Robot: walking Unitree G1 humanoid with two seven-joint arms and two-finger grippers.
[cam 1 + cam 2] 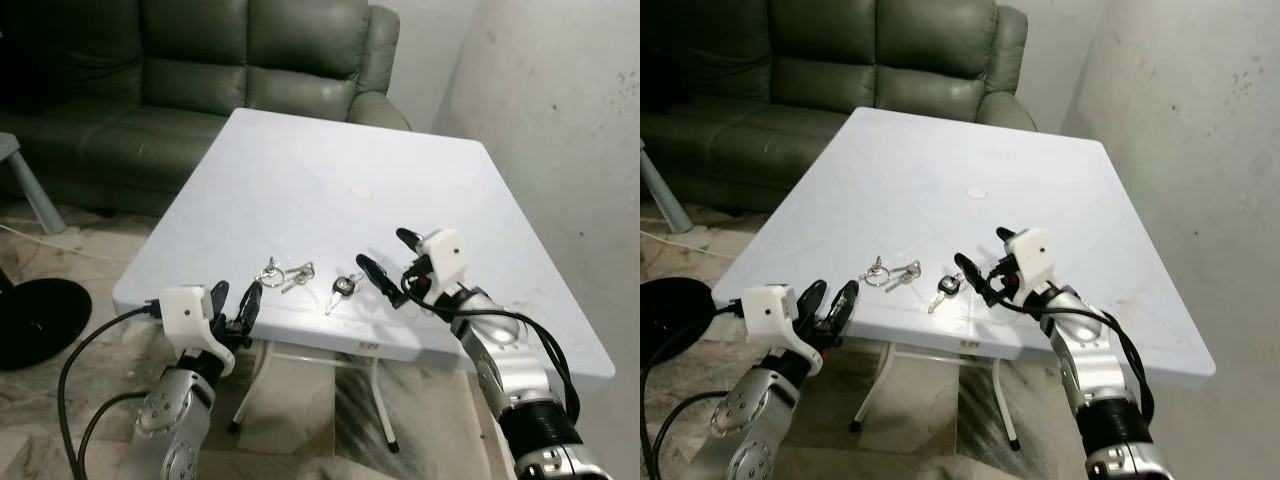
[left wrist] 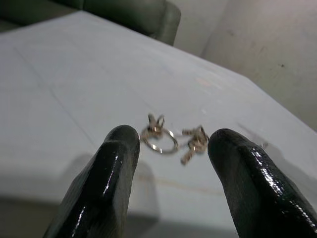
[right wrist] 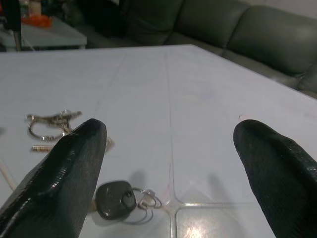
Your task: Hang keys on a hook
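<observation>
Two bunches of keys lie near the front edge of the white table (image 1: 330, 170). A brass bunch on a ring (image 1: 283, 274) is on the left. A key with a black head (image 1: 343, 286) lies right of it. My right gripper (image 1: 388, 254) hovers open just right of the black-headed key (image 3: 115, 199), its fingers (image 3: 64, 183) wide apart above the tabletop. My left gripper (image 1: 233, 306) is open at the table's front edge, pointing at the brass bunch (image 2: 161, 139) a short way ahead, with nothing between its fingers (image 2: 106, 183).
A dark green sofa (image 1: 200, 70) stands behind the table. A pale wall (image 1: 560, 110) runs along the right. A black round base (image 1: 35, 320) sits on the tiled floor at left. The table's folding legs (image 1: 380, 400) show under the front edge.
</observation>
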